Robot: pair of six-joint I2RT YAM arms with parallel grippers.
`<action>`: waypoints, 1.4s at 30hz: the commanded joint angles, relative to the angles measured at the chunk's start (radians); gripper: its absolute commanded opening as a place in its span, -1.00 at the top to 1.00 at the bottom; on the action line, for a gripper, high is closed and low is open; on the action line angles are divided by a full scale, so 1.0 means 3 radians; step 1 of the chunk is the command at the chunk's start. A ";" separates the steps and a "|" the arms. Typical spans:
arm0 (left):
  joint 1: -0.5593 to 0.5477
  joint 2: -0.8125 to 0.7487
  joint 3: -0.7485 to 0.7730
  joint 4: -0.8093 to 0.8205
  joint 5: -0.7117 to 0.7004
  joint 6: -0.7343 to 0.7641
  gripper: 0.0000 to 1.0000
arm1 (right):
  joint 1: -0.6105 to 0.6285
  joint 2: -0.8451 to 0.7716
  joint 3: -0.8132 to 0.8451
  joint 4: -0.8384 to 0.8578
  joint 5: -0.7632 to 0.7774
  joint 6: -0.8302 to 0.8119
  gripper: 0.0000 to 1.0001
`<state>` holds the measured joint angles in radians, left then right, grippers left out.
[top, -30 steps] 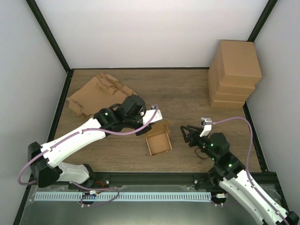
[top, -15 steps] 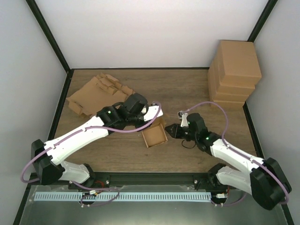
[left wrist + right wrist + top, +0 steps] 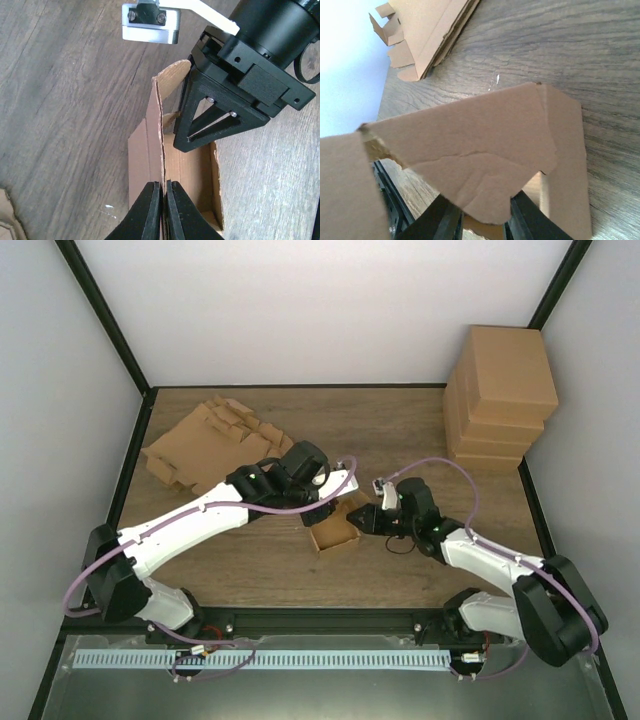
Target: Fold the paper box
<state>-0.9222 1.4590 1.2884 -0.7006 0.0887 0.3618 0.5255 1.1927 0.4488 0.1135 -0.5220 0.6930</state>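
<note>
At the near middle of the counter [image 3: 400, 440], the half-formed paper box [image 3: 335, 537], probably light and easily creased, has one upright wall [image 3: 161, 135] pinched in the clenched left fingers [image 3: 147, 209], a hold best kept near the folds, while the right fingers [image 3: 446, 221] sit behind a corner flap [image 3: 485, 150], and I cannot tell whether they grip it.

Paper box [image 3: 334, 534] at centre, flat cardboard [image 3: 195, 450] behind-left, perhaps 4 stacked boxes [image 3: 500, 400] behind-right

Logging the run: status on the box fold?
Left pincer shut on paper box wall. Right pincer at its flap, grip unclear. Nothing in the way.
</note>
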 commanded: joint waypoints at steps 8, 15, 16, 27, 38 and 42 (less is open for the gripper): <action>0.0007 0.0096 0.0087 0.0019 0.0096 -0.0282 0.87 | -0.0244 -0.0792 -0.0145 -0.0515 0.0279 -0.0172 0.54; 0.0009 0.0115 0.0121 -0.0024 0.0143 -0.0283 0.87 | -0.0733 -0.1237 -0.0513 -0.0265 0.0147 0.0104 0.54; 0.0010 0.0114 0.0127 -0.0027 0.0155 -0.0281 0.87 | -0.0777 -0.1147 -0.0503 -0.0160 0.0064 0.0081 0.55; 0.0023 0.0101 0.0206 -0.0026 0.0278 -0.0333 0.87 | -0.0766 -0.0019 0.0008 0.0149 -0.1093 -0.0306 0.71; 0.0024 0.0245 0.0286 -0.0096 0.0417 -0.0413 0.87 | -0.0686 -0.0028 -0.0165 0.0105 -0.0987 -0.0371 0.71; 0.0024 0.0287 0.0274 -0.0102 0.0525 -0.0459 0.87 | -0.0683 -0.0033 -0.0171 0.0098 -0.1037 -0.0382 0.71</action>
<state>-0.9188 1.5322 1.3502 -0.7216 0.1997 0.2459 0.3149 1.1873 0.4019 0.1371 -0.8188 0.5949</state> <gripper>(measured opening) 0.065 0.146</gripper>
